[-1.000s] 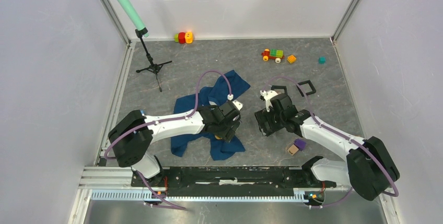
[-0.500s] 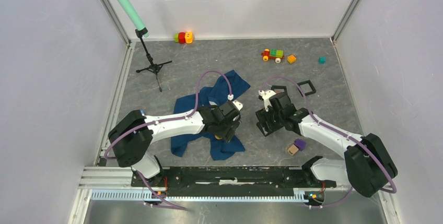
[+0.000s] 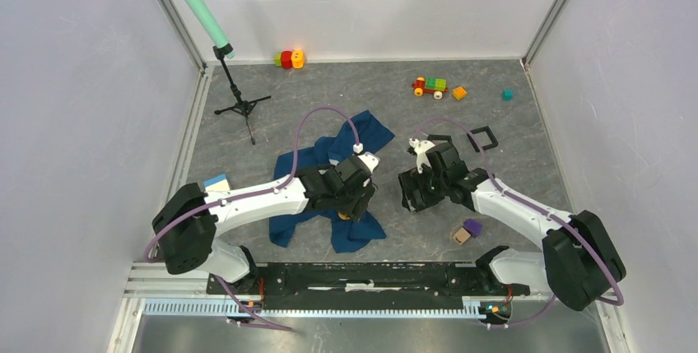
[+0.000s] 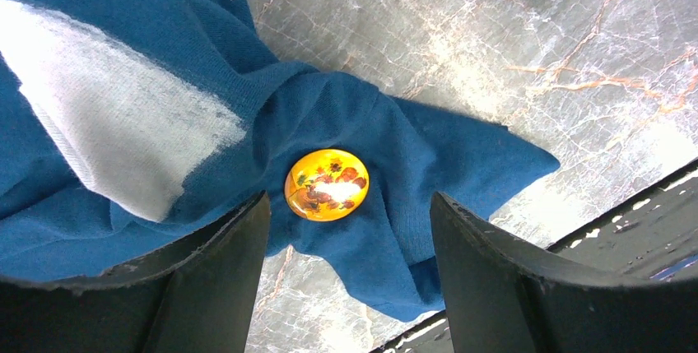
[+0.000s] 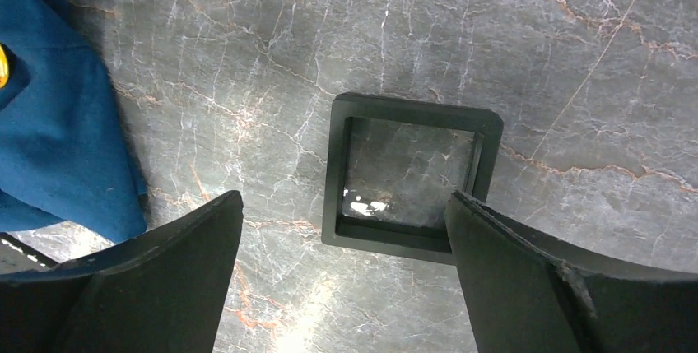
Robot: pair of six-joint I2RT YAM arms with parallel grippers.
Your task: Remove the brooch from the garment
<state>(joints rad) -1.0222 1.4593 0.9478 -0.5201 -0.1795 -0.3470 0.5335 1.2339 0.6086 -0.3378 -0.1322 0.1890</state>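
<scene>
The dark blue garment (image 3: 329, 164) lies crumpled on the marble floor left of centre. In the left wrist view the garment (image 4: 411, 147) shows a white print patch. The brooch (image 4: 327, 184), a round yellow dome with red flowers, sits on a bunched fold; from above the brooch (image 3: 343, 215) peeks out by the garment's near edge. My left gripper (image 4: 350, 205) is open just above it, one finger on each side, and is over the garment in the top view (image 3: 352, 207). My right gripper (image 3: 409, 194) is open and empty over a black square frame on the floor (image 5: 344, 201), right of the garment (image 5: 58, 123).
A black square frame (image 5: 407, 176) lies on the floor below the right fingers, and another (image 3: 482, 137) lies farther back. Purple (image 3: 472, 226) and tan (image 3: 461, 236) blocks sit near the right arm. A tripod with a green tube (image 3: 240, 106) stands back left; toys (image 3: 430, 85) line the back.
The left arm has shifted slightly left and back, its gripper still over the brooch. The right gripper has edged left toward the garment. Both stay open.
</scene>
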